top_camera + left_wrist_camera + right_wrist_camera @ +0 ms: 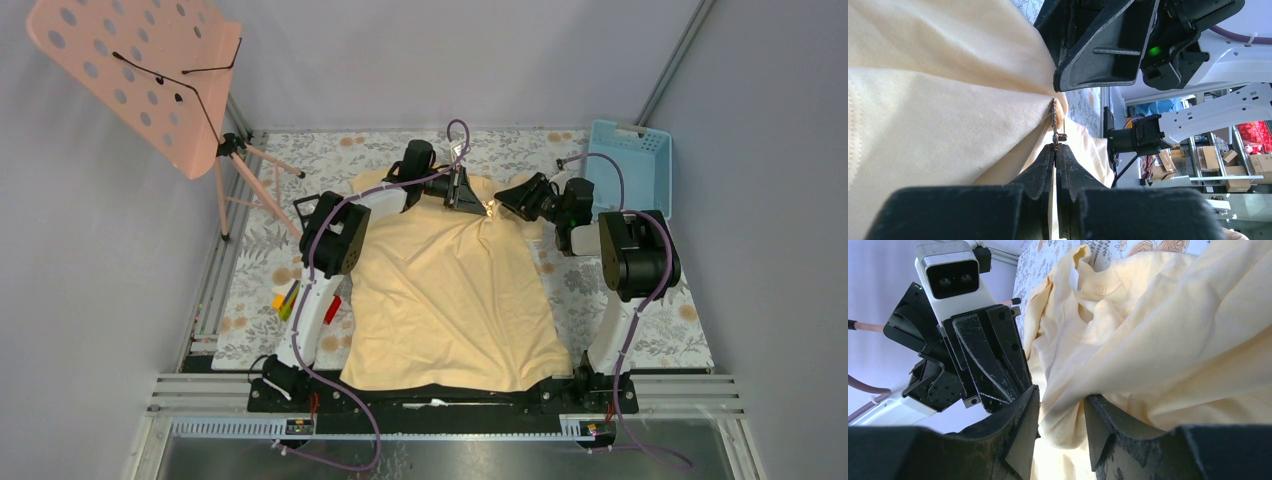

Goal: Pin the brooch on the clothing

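The clothing [450, 300] is a pale yellow T-shirt spread on the table, neck to the far side. At its collar the two grippers meet tip to tip. My left gripper [1055, 146] is shut on the brooch [1054, 120], a thin silvery piece seen edge-on that sticks out of the tips and touches a raised fold of cloth [948, 115]. My right gripper [1062, 397] has a bunched fold of the shirt [1158, 340] between its fingers, pulled up taut. From above, the brooch shows as a small bright glint between the left gripper [480, 202] and right gripper [505, 203].
A red toy with coloured sticks [290, 298] lies left of the shirt by the left arm. A blue basket [630, 165] stands at the far right. A pink perforated stand [140, 70] rises at the far left. A floral cloth [640, 320] covers the table.
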Controlling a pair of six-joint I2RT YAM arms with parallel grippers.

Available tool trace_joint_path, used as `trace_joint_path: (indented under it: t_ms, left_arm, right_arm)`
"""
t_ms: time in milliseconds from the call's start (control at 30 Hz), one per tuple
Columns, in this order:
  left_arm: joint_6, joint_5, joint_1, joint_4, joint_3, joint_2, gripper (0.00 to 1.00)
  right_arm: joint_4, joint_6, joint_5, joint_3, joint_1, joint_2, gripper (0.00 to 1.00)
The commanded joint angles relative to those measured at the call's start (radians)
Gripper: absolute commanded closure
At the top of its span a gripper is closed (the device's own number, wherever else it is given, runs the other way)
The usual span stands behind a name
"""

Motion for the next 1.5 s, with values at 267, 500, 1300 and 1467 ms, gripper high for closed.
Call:
trace_joint_path:
  t_ms: [267,500,1300,1467]
  left_arm:
    - [0.031,0.030,-0.008,0.044,0.002,-0.044,1.00]
    - [0.268,-0.111,-0.009,-0.244,0.033,-0.079,1.00]
    - [0.696,-0.765,-0.113,-0.685,-0.008,-0.357,0.03]
    - [0.666,-0.981,-0.101,-0.679,-0.129,-0.514,0.01]
  right_arm:
    - [-0.021,-0.074,0.020,-0.039,-0.005,-0.134,0.45]
    - [-0.164,-0.185,0.078,-0.064,-0.005,-0.230,0.28]
    - [-0.916,-0.514,0.466,-0.062,-0.005,-0.667,0.26]
    - [-1.125,-0.541,0.544,0.017,-0.005,-0.642,0.28]
